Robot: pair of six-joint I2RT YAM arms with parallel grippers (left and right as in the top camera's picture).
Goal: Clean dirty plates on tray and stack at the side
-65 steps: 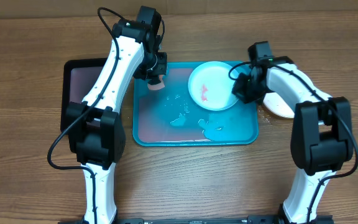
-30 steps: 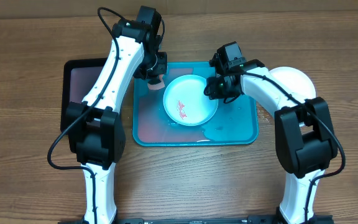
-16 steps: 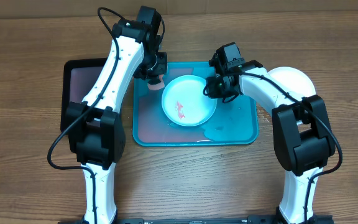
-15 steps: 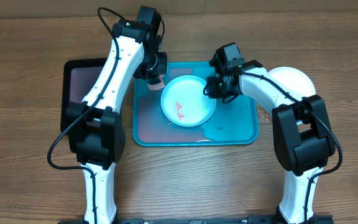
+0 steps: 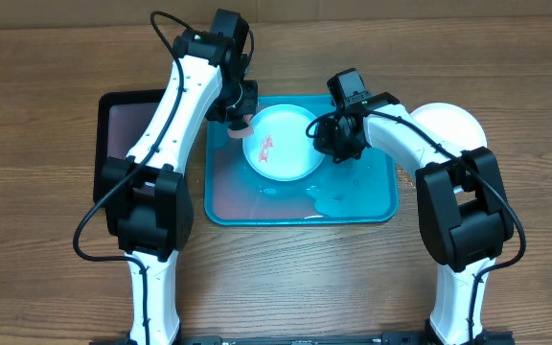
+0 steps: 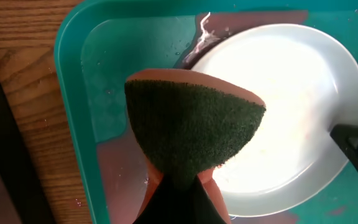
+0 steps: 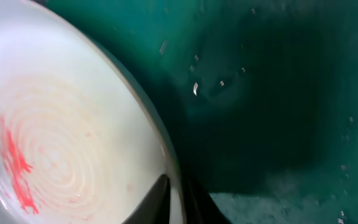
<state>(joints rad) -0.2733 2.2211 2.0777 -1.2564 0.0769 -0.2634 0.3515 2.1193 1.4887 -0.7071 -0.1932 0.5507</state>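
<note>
A pale blue plate with a red smear lies in the far half of the turquoise tray. My right gripper is shut on the plate's right rim; in the right wrist view its fingers pinch the rim of the plate, and the red smear shows inside. My left gripper hangs at the plate's left edge, shut on a sponge. The left wrist view shows the sponge, green scouring face up, partly over the plate. A white plate sits on the table right of the tray.
A smaller black tray lies left of the turquoise one. Water pools on the tray floor near its front edge. The tray rim runs just left of the sponge, with wooden table beyond.
My right gripper has closed on the plate's rim and drawn the plate left and farther back, up against the sponge. The left arm and sponge have stayed in place.
</note>
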